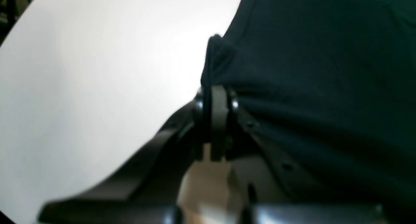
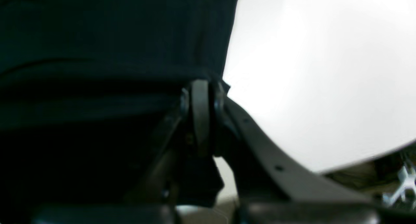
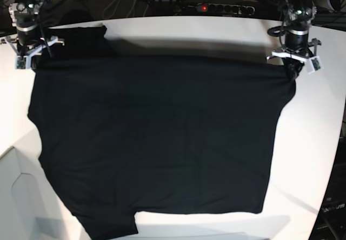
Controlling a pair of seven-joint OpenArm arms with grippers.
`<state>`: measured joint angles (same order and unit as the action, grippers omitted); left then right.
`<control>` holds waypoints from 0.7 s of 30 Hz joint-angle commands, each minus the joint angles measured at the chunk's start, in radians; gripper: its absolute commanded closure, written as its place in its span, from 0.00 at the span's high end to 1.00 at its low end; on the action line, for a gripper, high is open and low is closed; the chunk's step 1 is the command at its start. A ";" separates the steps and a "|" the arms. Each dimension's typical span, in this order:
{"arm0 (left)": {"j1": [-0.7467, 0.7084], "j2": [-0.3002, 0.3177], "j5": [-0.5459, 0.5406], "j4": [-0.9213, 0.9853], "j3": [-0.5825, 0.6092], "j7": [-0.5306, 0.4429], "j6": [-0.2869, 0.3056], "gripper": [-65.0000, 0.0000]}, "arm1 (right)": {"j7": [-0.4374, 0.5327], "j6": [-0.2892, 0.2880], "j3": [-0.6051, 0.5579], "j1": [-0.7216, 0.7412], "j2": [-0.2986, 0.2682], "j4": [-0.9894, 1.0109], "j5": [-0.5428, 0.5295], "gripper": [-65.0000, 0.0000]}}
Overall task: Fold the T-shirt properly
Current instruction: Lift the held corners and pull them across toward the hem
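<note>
White table [image 3: 319,121]: base view alone shows the T-shirt [image 3: 157,137] spread, left claw [image 3: 292,71] and right claw [image 3: 32,53] pinching its edge.

The T-shirt [image 3: 157,137] lies spread across the table [image 3: 319,132], its 2 far corners apparently at the fingers [image 3: 291,73].

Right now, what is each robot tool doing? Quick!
Left tool: closed, pinching the edge of the black T-shirt.
Right tool: closed, pinching the T-shirt's opposite edge.
</note>
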<state>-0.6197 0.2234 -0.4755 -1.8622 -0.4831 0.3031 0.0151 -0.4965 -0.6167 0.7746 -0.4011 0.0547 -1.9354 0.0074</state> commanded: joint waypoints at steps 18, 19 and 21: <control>0.255 -0.009 0.013 0.019 -0.006 0.035 -0.019 0.00 | 0.019 -0.081 -0.122 0.331 -0.157 0.187 -0.002 0.00; 0.280 -0.009 0.013 0.029 -0.009 0.058 -0.017 0.00 | 0.019 -0.081 -0.123 0.348 -0.166 0.202 -0.002 0.00; 0.329 -0.009 0.013 0.057 -0.006 0.095 -0.016 0.00 | 0.020 -0.081 -0.123 0.396 -0.180 0.242 -0.002 0.00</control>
<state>-0.2966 0.2020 -0.4664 -1.7893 -0.4824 0.4274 0.0032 -0.5003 -0.6952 0.6476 -0.0154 -0.1104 -1.6752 0.0135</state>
